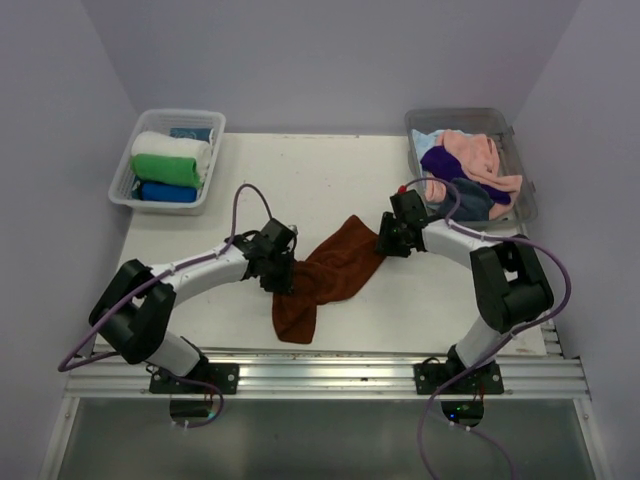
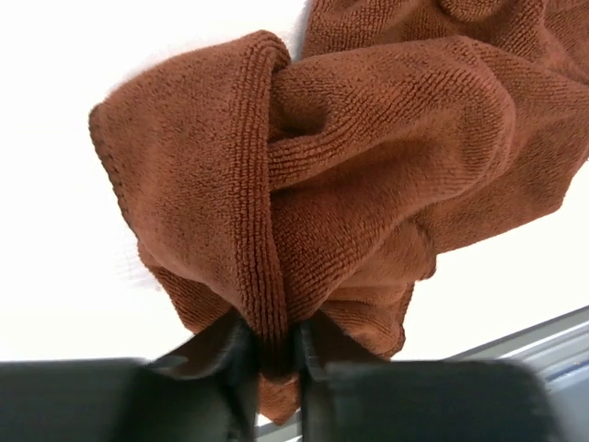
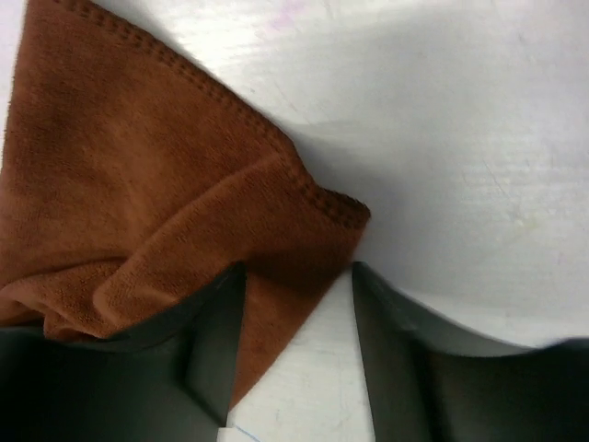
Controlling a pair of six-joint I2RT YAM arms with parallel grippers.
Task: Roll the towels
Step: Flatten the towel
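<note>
A rust-brown towel (image 1: pixel 335 270) lies crumpled on the middle of the white table. My left gripper (image 1: pixel 287 275) is at its left edge. In the left wrist view the gripper (image 2: pixel 274 345) is shut on a bunched fold of the towel (image 2: pixel 368 138), whose hem runs down between the jaws. My right gripper (image 1: pixel 385 243) is at the towel's far right corner. In the right wrist view its jaws (image 3: pixel 299 295) stand open, and the towel's corner (image 3: pixel 138 184) lies flat on the table between them, unpinched.
A clear bin (image 1: pixel 172 113) at the back left holds rolled white (image 1: pixel 170 145), green (image 1: pixel 170 168) and blue (image 1: pixel 168 192) towels. A clear bin (image 1: pixel 460 112) at the back right holds loose pink (image 1: pixel 475 155), purple (image 1: pixel 445 165) and grey-blue (image 1: pixel 470 205) towels. A metal rail (image 1: pixel 320 375) runs along the table's near edge.
</note>
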